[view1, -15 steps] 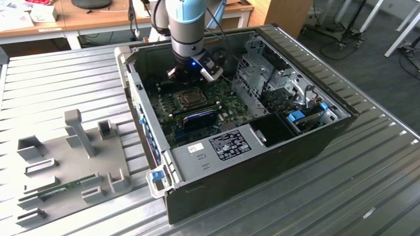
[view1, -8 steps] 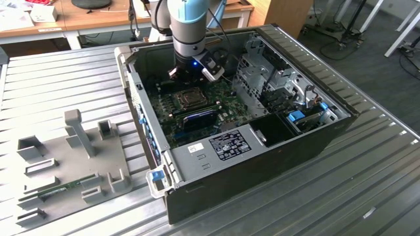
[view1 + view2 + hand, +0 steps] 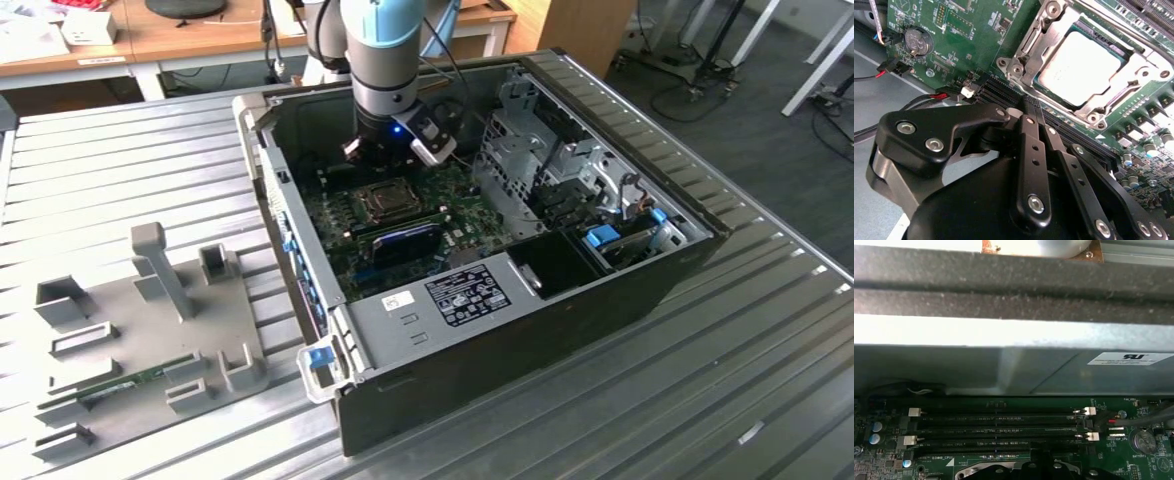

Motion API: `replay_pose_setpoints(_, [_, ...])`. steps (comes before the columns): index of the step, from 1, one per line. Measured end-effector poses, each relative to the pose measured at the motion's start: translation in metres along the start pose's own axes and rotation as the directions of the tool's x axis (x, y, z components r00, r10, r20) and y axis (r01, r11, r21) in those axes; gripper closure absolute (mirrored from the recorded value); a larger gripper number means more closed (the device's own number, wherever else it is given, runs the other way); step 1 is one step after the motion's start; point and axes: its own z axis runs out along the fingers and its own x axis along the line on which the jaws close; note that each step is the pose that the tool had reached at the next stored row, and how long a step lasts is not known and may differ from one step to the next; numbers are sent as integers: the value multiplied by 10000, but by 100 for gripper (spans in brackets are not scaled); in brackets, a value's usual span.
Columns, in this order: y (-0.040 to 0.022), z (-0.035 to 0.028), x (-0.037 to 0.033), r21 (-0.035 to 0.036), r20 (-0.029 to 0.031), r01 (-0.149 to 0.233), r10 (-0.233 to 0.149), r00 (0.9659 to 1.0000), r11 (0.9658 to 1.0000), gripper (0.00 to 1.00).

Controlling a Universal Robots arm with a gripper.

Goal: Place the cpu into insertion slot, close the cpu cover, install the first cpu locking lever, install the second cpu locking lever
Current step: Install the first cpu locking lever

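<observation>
So, cpu [image 3: 1081, 62] seated flat in socket, cpu cover [image 3: 1046, 37] down around it. Pincer [image 3: 1030, 106] fingers together, empty, just beside. Cover looks thin, stiff, light: press frame edge, not fragile chip.

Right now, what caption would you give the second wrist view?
Shut claw near the cpu lying under its closed cover.

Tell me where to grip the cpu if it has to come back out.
By two opposite edges, from straight above: the cpu is a thin square lying flat. The cpu cover frames its rim now, so those edges probably cannot be reached until the cover is lifted.
</observation>
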Motion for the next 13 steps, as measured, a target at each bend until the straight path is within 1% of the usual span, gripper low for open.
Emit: replay_pose_setpoints(13, [-18,22,4,-5,2,-6,6,10000,10000,89])
